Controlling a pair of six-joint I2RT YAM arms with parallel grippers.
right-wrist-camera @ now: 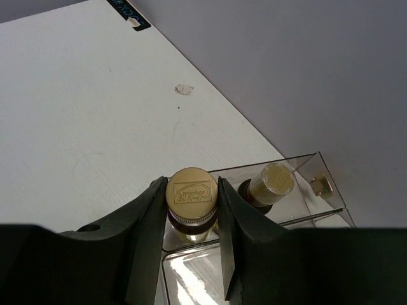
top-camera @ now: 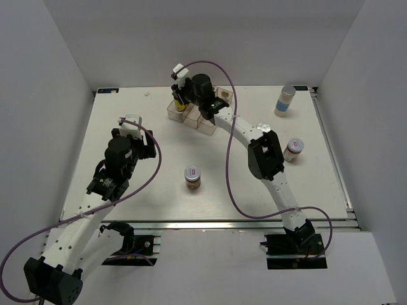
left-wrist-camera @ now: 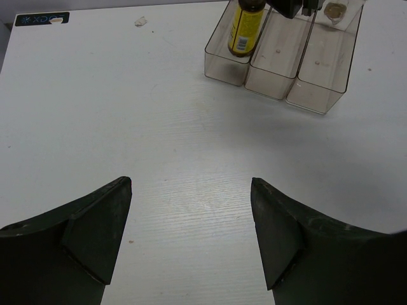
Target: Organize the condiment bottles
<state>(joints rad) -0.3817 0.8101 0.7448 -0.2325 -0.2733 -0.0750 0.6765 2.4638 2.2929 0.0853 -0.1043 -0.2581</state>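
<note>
- Near bottle (top-camera: 193,177), squat and brown with a pale lid, stands upright on the table (top-camera: 318,184) between the two arm bases.
- Left claw (left-wrist-camera: 189,210) hangs spread wide over bare table with nothing in it. The near bottle lies to its right and closer to the bases, so I judge this the handier arm for it.
- Right bottle (top-camera: 294,150), also brown with a pale lid, stands upright just beside the right arm's forearm. Its lid has a reddish mark too small to read.
- Tray (left-wrist-camera: 321,89), clear with three compartments, sits far centre.
- Yellow bottle (right-wrist-camera: 191,194) stands upright in the tray, long axis vertical, beside the right claw (right-wrist-camera: 189,185), which is clenched on its cap from both sides.
- Whether the yellow bottle's base rests on the tray floor is hidden. With the claw reaching in nearly level at its cap, I judge the coming move to be a release and a plain vertical lift.
- The cap bears an embossed framed emblem, its letters illegible. In the left wrist view a yellow bottle's label shows fine print, also unreadable.
- Second bottle (right-wrist-camera: 269,184) stands just beyond the yellow one in the tray. I cannot tell which compartment it is in.
- White bottle (top-camera: 284,100), with a blue band, stands upright at far right, well apart from the tray, on the right arm's side.
- Sticker (left-wrist-camera: 42,19) at the far left corner is dark with pale lettering too small to read.
</note>
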